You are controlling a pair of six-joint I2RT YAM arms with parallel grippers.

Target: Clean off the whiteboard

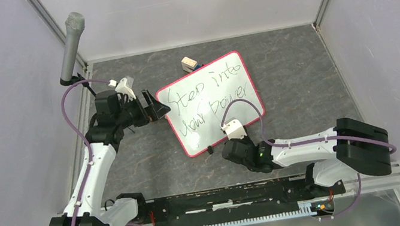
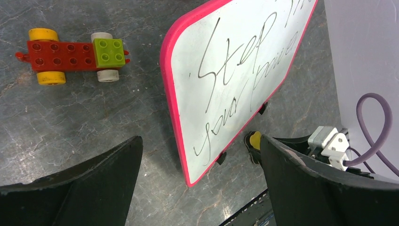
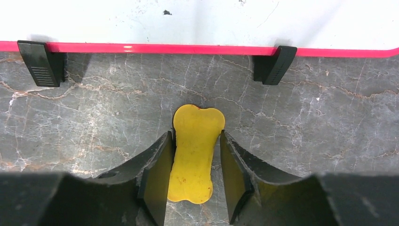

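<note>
Yellow bone-shaped block (image 3: 194, 155) is between the right gripper's part-open jaws, not yet pinched; the left gripper (image 2: 201, 139) is spread wide. A square, firm hold is advised before the whiteboard (image 1: 211, 102) is wiped.

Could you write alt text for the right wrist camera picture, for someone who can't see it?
Two black fingers of the right gripper stand part open on either side of a yellow bone-shaped piece lying on a grey marbled table. Beyond it, across the top, runs the edge of the whiteboard, with a red rim and two black clips.
</note>
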